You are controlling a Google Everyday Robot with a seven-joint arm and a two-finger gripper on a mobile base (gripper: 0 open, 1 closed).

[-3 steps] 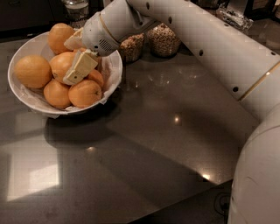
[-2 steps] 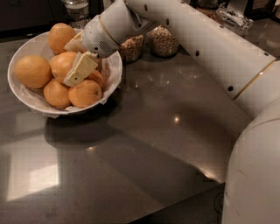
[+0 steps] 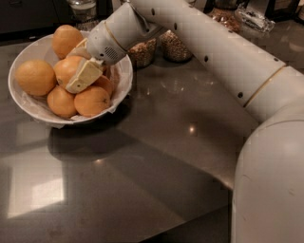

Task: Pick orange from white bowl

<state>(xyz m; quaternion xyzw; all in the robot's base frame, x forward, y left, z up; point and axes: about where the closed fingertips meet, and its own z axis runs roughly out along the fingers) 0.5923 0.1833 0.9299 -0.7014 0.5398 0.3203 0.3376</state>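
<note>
The white bowl [image 3: 28, 102] stands at the back left of the dark counter and holds several oranges. My gripper [image 3: 76, 71] is down inside the bowl, over the middle of the pile, and it straddles the large central orange [image 3: 64, 70]. A cream gripper part lies across that orange's right side. Another big orange [image 3: 34, 77] lies at the bowl's left, one [image 3: 66, 40] at the back, and two smaller ones [image 3: 92, 100] at the front. The central orange rests in the pile.
Two glass jars of nuts or grains [image 3: 175, 46] stand just right of the bowl, behind my arm. A glass [image 3: 83, 9] stands behind the bowl. My white arm [image 3: 213, 52] crosses the right half of the counter [image 3: 156, 156].
The gripper has stayed at the central orange in the bowl. The arm's large lower link at the right edge has swung slightly to the left. The oranges have not moved.
</note>
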